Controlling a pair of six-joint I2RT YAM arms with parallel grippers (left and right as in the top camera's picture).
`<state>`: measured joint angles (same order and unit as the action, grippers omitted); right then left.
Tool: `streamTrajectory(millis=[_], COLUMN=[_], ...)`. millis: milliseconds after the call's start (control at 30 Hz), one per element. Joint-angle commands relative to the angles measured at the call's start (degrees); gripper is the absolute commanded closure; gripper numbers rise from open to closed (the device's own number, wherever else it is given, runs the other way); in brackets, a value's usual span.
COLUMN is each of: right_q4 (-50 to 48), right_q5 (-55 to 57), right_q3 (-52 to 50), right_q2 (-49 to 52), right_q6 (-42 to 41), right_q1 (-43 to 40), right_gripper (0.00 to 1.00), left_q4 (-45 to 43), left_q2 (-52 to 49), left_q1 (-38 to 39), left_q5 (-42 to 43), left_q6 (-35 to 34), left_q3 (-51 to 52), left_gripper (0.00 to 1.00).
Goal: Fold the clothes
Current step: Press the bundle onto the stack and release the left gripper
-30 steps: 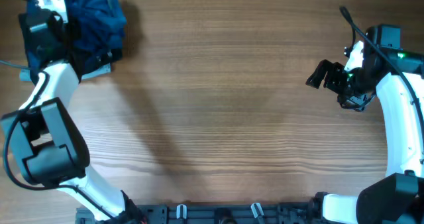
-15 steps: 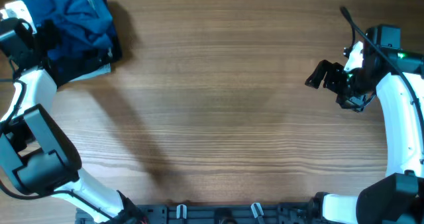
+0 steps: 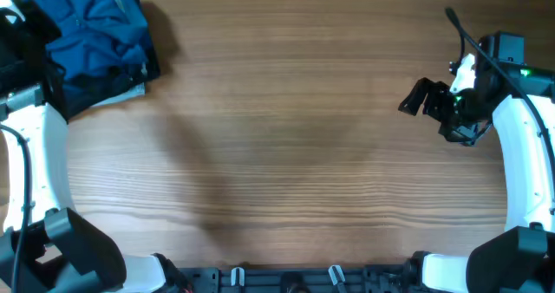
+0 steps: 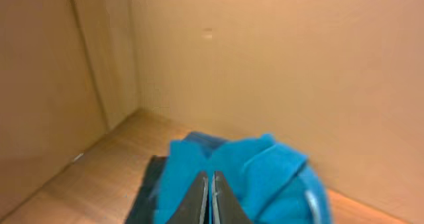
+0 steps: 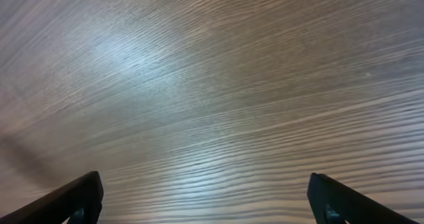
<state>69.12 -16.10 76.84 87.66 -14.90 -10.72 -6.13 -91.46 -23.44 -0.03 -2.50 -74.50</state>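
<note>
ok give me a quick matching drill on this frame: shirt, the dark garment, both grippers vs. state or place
Things:
1. blue polo shirt
2. left gripper
3. right gripper
4. black garment

States or places:
a. shut, fingers meeting, raised well above the table, to the left of the blue cloth
b. open, above bare wood on the right side of the table
c. crumpled in the top-left corner of the overhead view
d. lying under the blue cloth, only its edge showing

Pairs: 1-c, 2-a, 3-b, 4-d
</note>
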Motion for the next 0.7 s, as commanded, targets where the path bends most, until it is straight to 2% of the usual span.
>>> streamTrajectory(millis=[0,67,133,267,367,467,667], right_q4=[0.6,2.4,3.6,5.5,5.6,5.1,4.8], right_q5=[-3.0,-3.5,-3.5,-3.5,-3.5,-3.5,-3.5], right_q3=[-0.4,-0.4,-0.4,-0.4,-0.4,-0.4,-0.4], right_q2=[-0.8,-0.8,-0.8,-0.8,-0.8,-0.8,-0.8], right_q6=[-0.2,-0.2,-0.3,-0.1,-0.2,-0.3,-0.3], right_q1=[-0.1,-0.1,-0.1,-0.1,-0.1,-0.1,-0.1], right_gripper=[0.00,0.00,0.00,0.00,0.00,0.00,0.00], left_q4=[-8.2,-15.0,-16.6,-11.3,-9.9,-7.2,-10.6], left_q2=[-2.8,-8.6,-15.9,-32.4,-37.6,-38.3,-23.0], left_q1=[1.5,1.2,1.0,-0.2,-1.5,-2.7,-0.9], left_q5=[1.6,1.5,1.4,0.6,0.4,0.2,0.5], left_q6=[-2.4,-2.3,-2.2,-2.3,-2.3,-2.3,-2.5], left_q3=[-1.0,-1.5,-4.1,-15.5,-16.7,-16.7,-16.7], left_gripper=[0.96,0.96,0.96,0.96,0.94,0.92,0.92])
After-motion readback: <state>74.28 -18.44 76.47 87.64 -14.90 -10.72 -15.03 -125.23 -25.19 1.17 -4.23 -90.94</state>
